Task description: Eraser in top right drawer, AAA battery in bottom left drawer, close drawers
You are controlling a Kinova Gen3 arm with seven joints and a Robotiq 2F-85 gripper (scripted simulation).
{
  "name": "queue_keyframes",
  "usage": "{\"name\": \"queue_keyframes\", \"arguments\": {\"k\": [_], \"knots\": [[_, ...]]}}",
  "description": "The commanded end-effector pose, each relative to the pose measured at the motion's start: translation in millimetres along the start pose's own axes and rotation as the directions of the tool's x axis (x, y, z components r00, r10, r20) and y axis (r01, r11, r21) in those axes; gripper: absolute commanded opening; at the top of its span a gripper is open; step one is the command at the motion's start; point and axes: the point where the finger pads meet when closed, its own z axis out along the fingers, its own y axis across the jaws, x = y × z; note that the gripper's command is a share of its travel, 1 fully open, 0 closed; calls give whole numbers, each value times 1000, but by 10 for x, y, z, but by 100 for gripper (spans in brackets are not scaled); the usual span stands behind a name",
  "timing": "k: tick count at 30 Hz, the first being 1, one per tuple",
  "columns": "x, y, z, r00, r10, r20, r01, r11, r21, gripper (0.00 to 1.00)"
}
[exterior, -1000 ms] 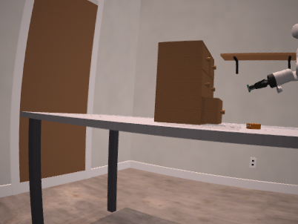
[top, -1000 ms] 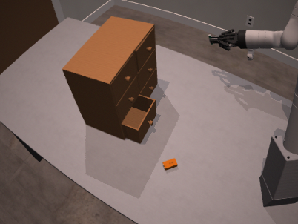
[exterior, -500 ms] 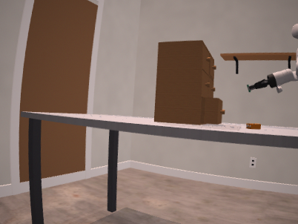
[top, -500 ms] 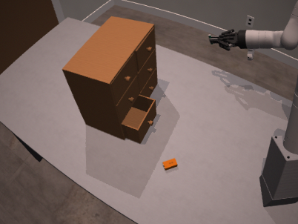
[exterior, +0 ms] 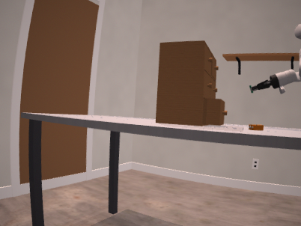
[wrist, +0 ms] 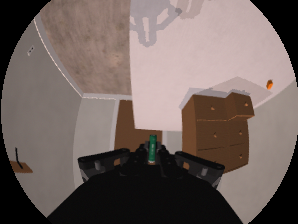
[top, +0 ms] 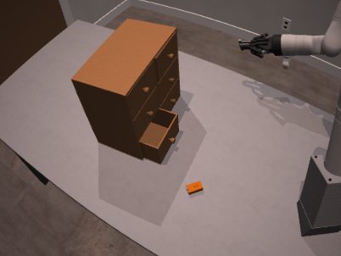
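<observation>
Watching from my seat far away, I saw the black gripper (top: 250, 43) (exterior: 255, 88) (wrist: 152, 147) pinched nearly shut on a small green, round battery (top: 241, 42) (wrist: 153, 142). It was up in the air, out in front of the tall brown wooden chest (top: 114, 55) (exterior: 180, 82) (wrist: 189, 122) and well apart from it. The bottom left drawer (top: 152, 153) (exterior: 216, 112) (wrist: 243, 106) stuck out of the chest's front. I could see bare wood inside it, but not every corner.

An orange block (top: 194, 187) (exterior: 256, 127) (wrist: 270, 85) lay on the pale table (top: 237, 148) (exterior: 142, 129) (wrist: 165, 75), in front of the chest and off past its left side. I could not tell if that was the eraser. The top right drawer (top: 167, 49) (exterior: 213, 64) looked pushed in, so I could not see if anything was inside.

I thought I was on the step of taking the battery to its drawer. Next I needed to bring it over the open drawer, stay off the chest, go low, and let it drop in. A drop from too high might bounce out. After that, a soft, straight push on the drawer's front should shut it without shoving the chest.

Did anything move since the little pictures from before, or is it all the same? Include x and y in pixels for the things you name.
Nothing has visibly changed. The robot's gripper (top: 242, 44) (exterior: 251, 89) (wrist: 152, 147) is in the same spot, with the little green battery (wrist: 152, 149) in its fingers. The bottom drawer (top: 153, 147) (exterior: 216, 111) is still pulled out of the chest (top: 112, 57) (exterior: 181, 82) (wrist: 189, 125), and the orange block (top: 194, 186) (exterior: 256, 127) (wrist: 269, 85) still lies on the table (top: 237, 169) (exterior: 93, 120) (wrist: 200, 55).
</observation>
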Motion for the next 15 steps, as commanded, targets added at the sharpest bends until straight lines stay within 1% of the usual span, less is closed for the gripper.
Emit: {"name": "queue_keyframes", "arguments": {"k": [1,15], "knots": [[-17,-32,-2,1000,-7,9,7,1000,7,5],[-11,-26,6,1000,-6,7,6,1000,11,5]]}}
